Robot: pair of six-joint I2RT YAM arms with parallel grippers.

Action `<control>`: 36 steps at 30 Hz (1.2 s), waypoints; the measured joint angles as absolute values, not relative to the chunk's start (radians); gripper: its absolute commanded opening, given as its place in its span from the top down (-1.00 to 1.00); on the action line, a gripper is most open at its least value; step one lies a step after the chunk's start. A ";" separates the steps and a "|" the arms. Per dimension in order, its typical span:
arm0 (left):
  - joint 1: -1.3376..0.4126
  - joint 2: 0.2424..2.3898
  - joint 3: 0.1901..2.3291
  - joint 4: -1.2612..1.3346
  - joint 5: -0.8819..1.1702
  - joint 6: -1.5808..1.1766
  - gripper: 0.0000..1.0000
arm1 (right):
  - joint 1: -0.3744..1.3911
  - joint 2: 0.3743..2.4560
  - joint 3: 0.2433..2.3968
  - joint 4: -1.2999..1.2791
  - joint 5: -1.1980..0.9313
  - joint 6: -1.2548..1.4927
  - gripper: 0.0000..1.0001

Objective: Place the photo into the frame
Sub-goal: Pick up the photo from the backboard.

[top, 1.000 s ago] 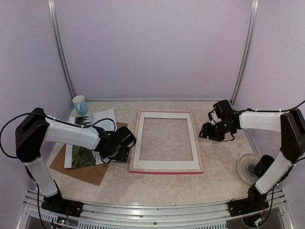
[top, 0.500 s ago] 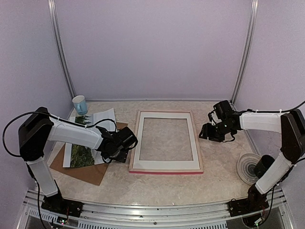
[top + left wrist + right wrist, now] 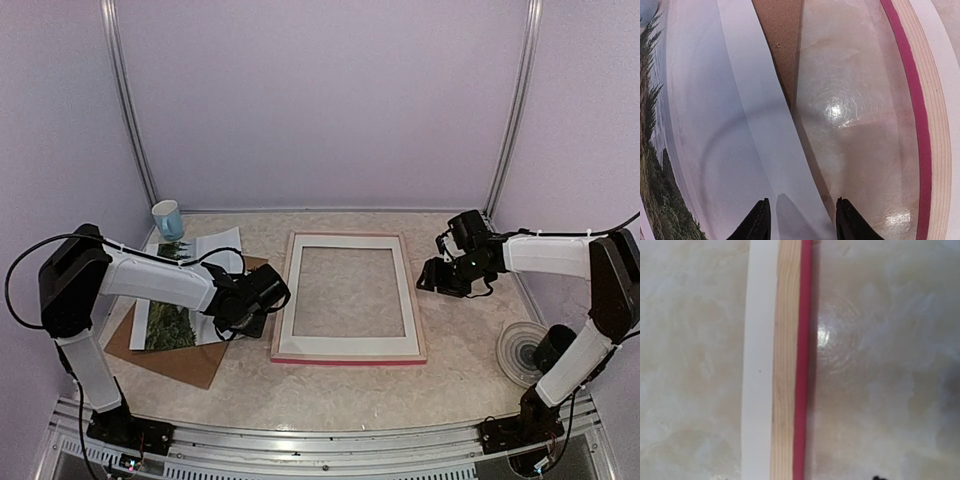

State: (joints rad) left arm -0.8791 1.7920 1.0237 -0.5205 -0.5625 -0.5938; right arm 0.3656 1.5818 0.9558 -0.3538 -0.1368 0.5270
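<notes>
While your left gripper (image 3: 805, 220) sits low at the right edge of the paper pile, you are only at the pick-up step; nothing has gone into the frame (image 3: 348, 350) yet. The photo (image 3: 170, 325) lies flat on the left of the table (image 3: 350, 400), on top of a brown board (image 3: 190, 365), with a white border along its right side. The frame lies well to its right in the middle of the table, pale back up and pink edge showing along the near rail.

Your left jaws stand apart, with the white border's edge lying between the tips, so nothing looks pinched. Your right gripper (image 3: 450, 275) hovers just off the frame's far right rail. Its wrist view shows only that rail and bare table, so you cannot tell how its jaws stand.

What comes next calls for care. Make sure you catch the photo itself and not the brown board under it, and get one tip under a thin flat edge. Then carry it right and lay it squarely in the opening.
</notes>
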 measured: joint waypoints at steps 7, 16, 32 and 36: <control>-0.884 1.792 1.024 -0.527 -0.562 -0.595 0.20 | 0.366 1.582 0.956 -0.354 -0.138 0.521 -0.22; -0.916 1.792 1.047 -0.570 -0.588 -0.601 -0.32 | 0.365 1.581 0.956 -0.353 -0.139 0.518 -0.22; -1.025 1.860 1.060 -0.668 -0.705 -0.661 -0.28 | 0.365 1.581 0.948 -0.341 -0.154 0.517 -0.22; -1.027 1.870 1.060 -0.674 -0.731 -0.669 -0.21 | 0.365 1.581 0.941 -0.337 -0.158 0.517 -0.22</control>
